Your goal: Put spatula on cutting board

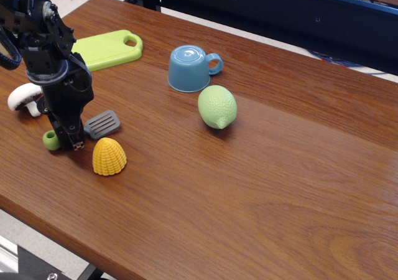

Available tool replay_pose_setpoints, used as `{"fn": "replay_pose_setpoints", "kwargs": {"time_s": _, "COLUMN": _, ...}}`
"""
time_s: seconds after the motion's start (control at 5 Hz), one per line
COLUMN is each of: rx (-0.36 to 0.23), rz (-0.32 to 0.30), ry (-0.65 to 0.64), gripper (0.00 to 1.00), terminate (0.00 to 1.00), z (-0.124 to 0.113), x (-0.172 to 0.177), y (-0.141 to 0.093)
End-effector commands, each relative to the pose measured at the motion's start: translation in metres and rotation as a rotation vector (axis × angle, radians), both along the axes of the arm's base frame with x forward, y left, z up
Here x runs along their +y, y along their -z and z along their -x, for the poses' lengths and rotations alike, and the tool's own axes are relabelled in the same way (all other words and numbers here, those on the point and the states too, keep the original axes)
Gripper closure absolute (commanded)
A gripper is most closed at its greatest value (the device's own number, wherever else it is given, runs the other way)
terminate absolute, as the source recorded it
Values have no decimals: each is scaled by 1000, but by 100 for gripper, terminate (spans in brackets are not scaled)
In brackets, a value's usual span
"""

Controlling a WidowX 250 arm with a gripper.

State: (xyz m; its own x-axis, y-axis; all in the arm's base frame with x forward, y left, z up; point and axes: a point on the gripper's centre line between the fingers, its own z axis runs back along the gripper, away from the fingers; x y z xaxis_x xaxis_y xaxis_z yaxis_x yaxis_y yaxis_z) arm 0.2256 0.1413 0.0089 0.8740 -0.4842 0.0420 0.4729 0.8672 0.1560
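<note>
The spatula (102, 124) lies on the wooden table at the left, with its dark-grey slotted blade pointing right. The end of its lime-green handle (51, 140) sticks out left of the arm. My black gripper (74, 140) is down over the middle of the handle, with one finger in front of it. The arm hides the jaws, so I cannot tell whether they are closed on the handle. The lime-green cutting board (102, 50) lies flat at the back left, apart from the spatula, with its hole toward the right.
A white toy mushroom (23, 96) lies just left of the arm. A yellow corn piece (109, 157) stands right beside the gripper. A blue cup (188, 68) and a green lemon (217, 107) sit mid-table. The table's front edge is near.
</note>
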Motion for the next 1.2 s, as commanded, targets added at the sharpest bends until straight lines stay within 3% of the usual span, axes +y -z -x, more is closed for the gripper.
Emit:
{"fn": "replay_pose_setpoints", "kwargs": {"time_s": 0.0, "rx": -147, "rz": 61, "ry": -257, "gripper": 100, "terminate": 0, "z": -47, "x": -4, "y": -45}}
{"fn": "replay_pose_setpoints", "kwargs": {"time_s": 0.2, "rx": -163, "rz": 89, "ry": -425, "gripper": 100, "terminate": 0, "z": -72, "x": -8, "y": -55}}
{"fn": "replay_pose_setpoints", "kwargs": {"time_s": 0.4, "rx": -178, "rz": 61, "ry": -572, "gripper": 100, "terminate": 0, "z": -93, "x": 4, "y": -52}}
{"fn": "replay_pose_setpoints", "kwargs": {"time_s": 0.6, "rx": -124, "rz": 18, "ry": -664, "gripper": 100, "terminate": 0, "z": -109, "x": 18, "y": -45}}
{"fn": "replay_pose_setpoints", "kwargs": {"time_s": 1.0, "rx": -165, "rz": 23, "ry": -764, "gripper": 100, "terminate": 0, "z": -129, "x": 45, "y": -47}}
